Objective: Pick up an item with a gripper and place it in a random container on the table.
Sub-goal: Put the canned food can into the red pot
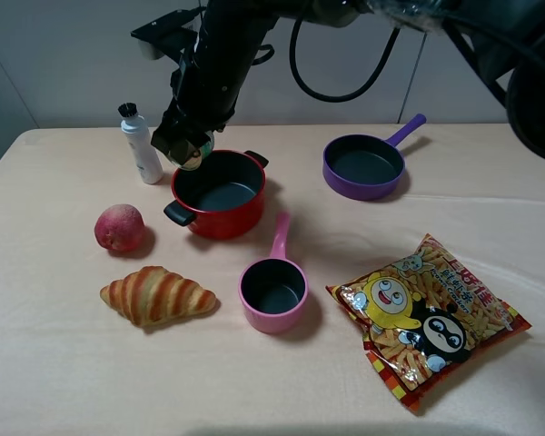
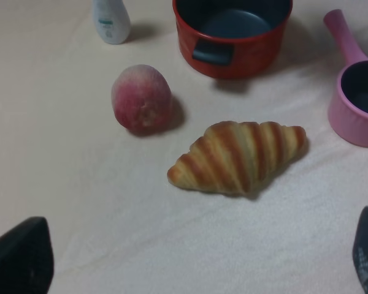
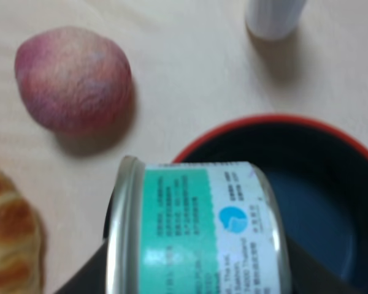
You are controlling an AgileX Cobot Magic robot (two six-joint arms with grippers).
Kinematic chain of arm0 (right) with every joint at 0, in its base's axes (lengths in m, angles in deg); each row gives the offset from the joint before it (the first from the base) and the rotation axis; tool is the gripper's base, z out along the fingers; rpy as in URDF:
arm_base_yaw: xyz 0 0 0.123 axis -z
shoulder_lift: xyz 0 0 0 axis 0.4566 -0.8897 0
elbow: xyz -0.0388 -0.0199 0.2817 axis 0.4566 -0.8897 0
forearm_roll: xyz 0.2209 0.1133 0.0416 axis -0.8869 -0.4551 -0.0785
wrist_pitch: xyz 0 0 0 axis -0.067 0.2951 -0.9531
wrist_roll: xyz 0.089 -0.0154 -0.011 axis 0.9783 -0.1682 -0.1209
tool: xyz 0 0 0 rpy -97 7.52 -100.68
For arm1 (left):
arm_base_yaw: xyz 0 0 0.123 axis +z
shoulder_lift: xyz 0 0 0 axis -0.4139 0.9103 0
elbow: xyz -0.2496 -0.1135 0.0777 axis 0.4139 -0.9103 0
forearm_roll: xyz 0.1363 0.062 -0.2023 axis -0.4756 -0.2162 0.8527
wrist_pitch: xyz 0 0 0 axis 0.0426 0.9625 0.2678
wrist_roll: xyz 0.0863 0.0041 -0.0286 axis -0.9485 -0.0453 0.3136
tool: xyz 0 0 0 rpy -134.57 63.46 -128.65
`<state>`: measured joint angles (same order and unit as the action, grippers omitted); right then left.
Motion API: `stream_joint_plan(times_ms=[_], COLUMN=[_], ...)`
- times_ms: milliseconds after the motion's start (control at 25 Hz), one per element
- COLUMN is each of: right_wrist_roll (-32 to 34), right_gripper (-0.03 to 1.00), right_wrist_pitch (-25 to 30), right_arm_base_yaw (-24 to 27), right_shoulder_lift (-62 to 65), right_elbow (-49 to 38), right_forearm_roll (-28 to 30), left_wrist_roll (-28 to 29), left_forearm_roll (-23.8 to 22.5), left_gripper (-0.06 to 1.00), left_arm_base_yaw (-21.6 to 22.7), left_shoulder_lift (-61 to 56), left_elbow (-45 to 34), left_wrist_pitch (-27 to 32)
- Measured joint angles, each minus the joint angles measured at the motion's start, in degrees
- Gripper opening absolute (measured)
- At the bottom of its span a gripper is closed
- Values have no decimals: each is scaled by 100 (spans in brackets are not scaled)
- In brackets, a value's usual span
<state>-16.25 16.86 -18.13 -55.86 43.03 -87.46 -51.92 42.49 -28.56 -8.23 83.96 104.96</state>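
Overhead layout: the table (image 1: 64, 372), under a pale beige-pink cloth, carries the red pot (image 1: 223, 222) left of centre, a purple pan (image 1: 364, 167) well to its right and a pink saucepan (image 1: 272, 289) just in front of it.
Right gripper (image 1: 189, 151): reaches down from a black arm with cables, over the far-left part of the pot's rim, and is clamped on the tin can (image 1: 194, 157).
Tin can: lifted clear of the table, lying on its side between the two dark fingers; the right wrist view shows its silver rim and a teal and white label.
Can against pot: partly over the red rim and partly over the dark inside; whether it touches the rim I cannot tell.
Left gripper (image 2: 193, 266): its two dark fingertips sit at opposite edges of the left wrist view, spread wide, with only bare cloth between them.
Peach (image 1: 120, 227): reddish, on the cloth left of the pot, apart from it.
Croissant (image 1: 157, 295): in front of the peach, near but not touching.
White bottle (image 1: 141, 145): upright with a dark cap, behind the peach and just left of the right gripper.
Snack bag (image 1: 425, 320): flat at the front right, yellow and red with cartoon figures.
Pot contents: nothing shows on the dark bottom.
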Motion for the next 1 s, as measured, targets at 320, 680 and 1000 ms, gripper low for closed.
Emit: stream_joint_plan(times_ms=[320,680,1000], right_wrist_roll=[-477,-537,-551], right_gripper=[29,29,29], right_wrist_pitch=[-564,-941,-1147], right_arm_base_yaw=[33,223,229], right_shoulder_lift=[-425,-888,-1139], right_elbow=[11,11,-5], right_forearm_roll=[-149,269,480], left_wrist_roll=[0,0,0], left_forearm_roll=[0,0,0], left_gripper=[99,99,99], left_arm_base_yaw=[0,0,0], left_shoulder_lift=[0,0,0], left_elbow=[0,0,0], left_wrist_pitch=[0,0,0])
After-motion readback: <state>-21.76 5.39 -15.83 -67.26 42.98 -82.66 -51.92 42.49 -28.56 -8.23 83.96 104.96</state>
